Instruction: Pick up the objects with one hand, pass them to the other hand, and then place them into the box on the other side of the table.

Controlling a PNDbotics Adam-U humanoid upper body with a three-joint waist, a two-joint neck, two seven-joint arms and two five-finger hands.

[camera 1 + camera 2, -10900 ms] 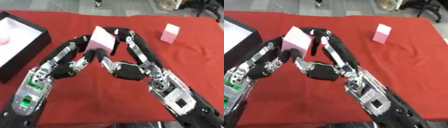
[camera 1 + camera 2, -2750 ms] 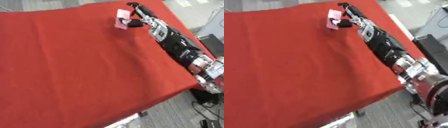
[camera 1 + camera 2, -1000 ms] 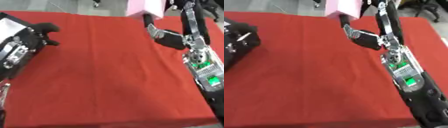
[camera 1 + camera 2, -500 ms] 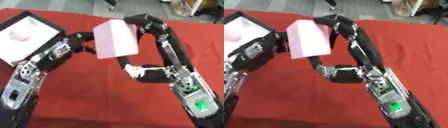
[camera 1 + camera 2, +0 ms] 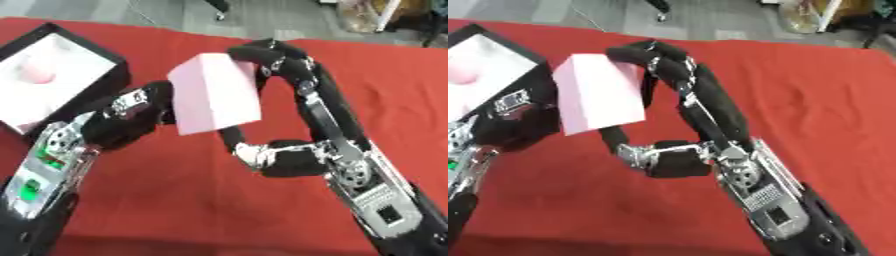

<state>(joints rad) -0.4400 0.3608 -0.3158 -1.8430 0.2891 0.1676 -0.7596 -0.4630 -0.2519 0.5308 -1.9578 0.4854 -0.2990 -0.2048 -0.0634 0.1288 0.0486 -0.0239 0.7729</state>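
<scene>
Pale pink cubic foam block held aloft mid-table, top tilted slightly left. Right hand curled over its upper right edge; left hand now up against its left face, finger state unclear. White-lined black box at left, pink item inside.

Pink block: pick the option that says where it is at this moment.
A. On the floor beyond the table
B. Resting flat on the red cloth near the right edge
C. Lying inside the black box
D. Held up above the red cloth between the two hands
D: the pink block is off the cloth, the right hand curled over its top edge and the left hand at its left side.
</scene>
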